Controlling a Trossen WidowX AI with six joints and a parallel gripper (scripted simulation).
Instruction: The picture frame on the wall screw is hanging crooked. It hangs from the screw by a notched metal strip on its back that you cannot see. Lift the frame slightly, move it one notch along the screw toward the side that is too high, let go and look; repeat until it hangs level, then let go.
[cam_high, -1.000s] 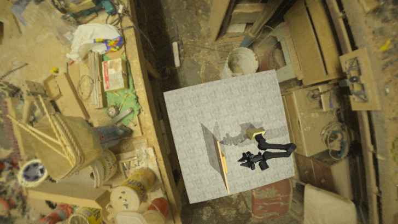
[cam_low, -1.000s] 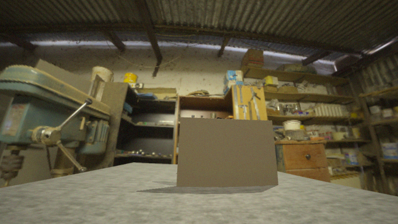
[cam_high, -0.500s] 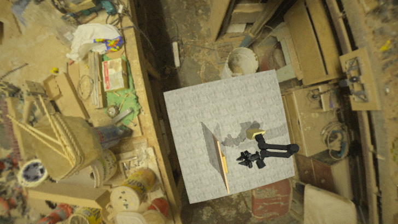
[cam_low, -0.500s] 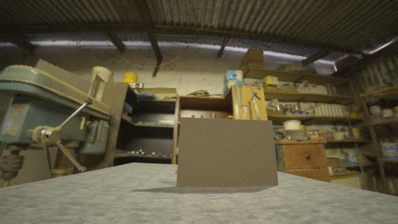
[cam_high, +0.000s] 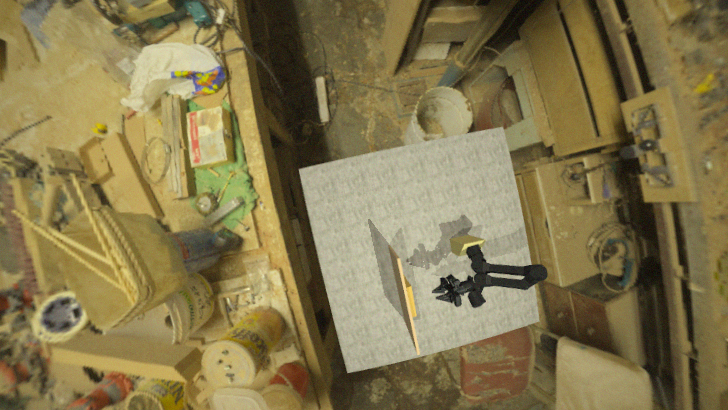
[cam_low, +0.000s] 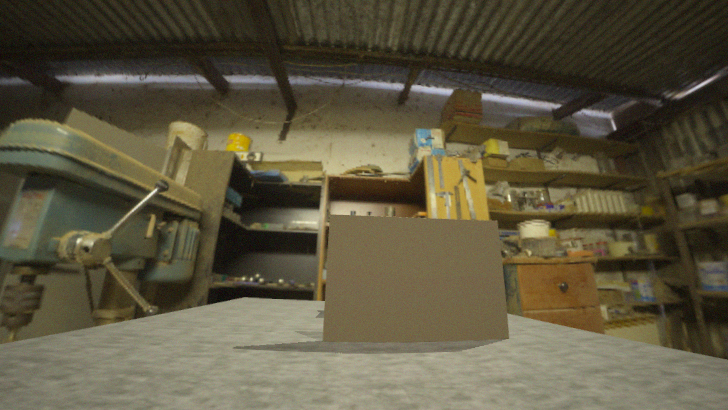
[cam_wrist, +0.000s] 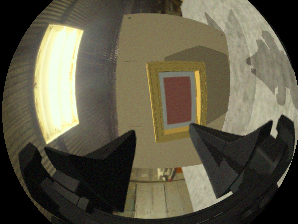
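Note:
The picture frame (cam_wrist: 152, 102) (cam_high: 411, 301), gold with a dark red picture, hangs on the brown wall panel (cam_wrist: 137, 40) (cam_low: 415, 280). The wrist view is turned, with the ceiling at its left and the grey table top at its right. The frame looks tilted there: its ceiling-side edge slants, with its image-top end nearer the ceiling. My gripper (cam_wrist: 162, 131) (cam_high: 434, 294) is open and empty, its fingertips apart in front of the panel and clear of the frame. The screw and the notched strip are hidden. The exterior view shows only the panel's back.
The arm's yellowish base block (cam_high: 466, 244) stands on the grey table top (cam_high: 407, 178) (cam_low: 152, 376), beside the arm. The panel stands upright near one edge of the table and casts a shadow on it. A cluttered workbench and shelves are farther off.

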